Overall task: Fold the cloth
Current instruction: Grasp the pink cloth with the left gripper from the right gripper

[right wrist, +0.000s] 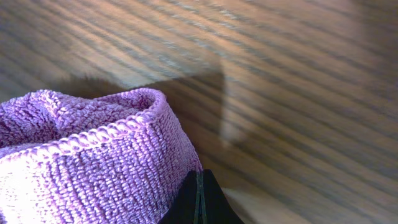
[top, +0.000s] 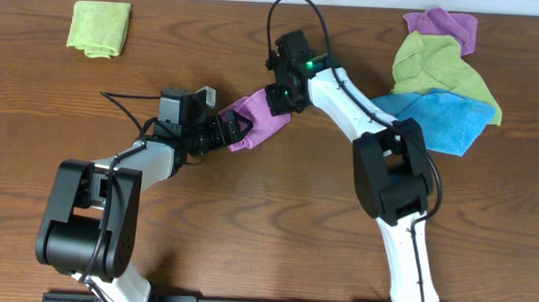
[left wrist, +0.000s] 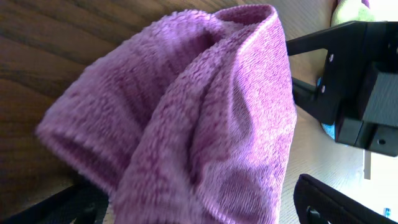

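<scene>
A purple terry cloth [top: 257, 119] lies bunched at the table's middle, stretched between my two grippers. My left gripper [top: 229, 129] is at its lower left end. In the left wrist view its fingers [left wrist: 193, 205] stand wide apart with the cloth [left wrist: 205, 124] hanging between them, so it is open. My right gripper [top: 281, 99] is at the cloth's upper right end. In the right wrist view its fingertips [right wrist: 199, 186] are pressed together at the hemmed edge of the cloth [right wrist: 81, 168], a little above the wood.
A folded green cloth [top: 100, 27] lies at the back left. A pile of purple [top: 443, 27], green [top: 437, 67] and blue [top: 439, 117] cloths lies at the back right. The right arm's black body [left wrist: 348, 81] shows close by in the left wrist view.
</scene>
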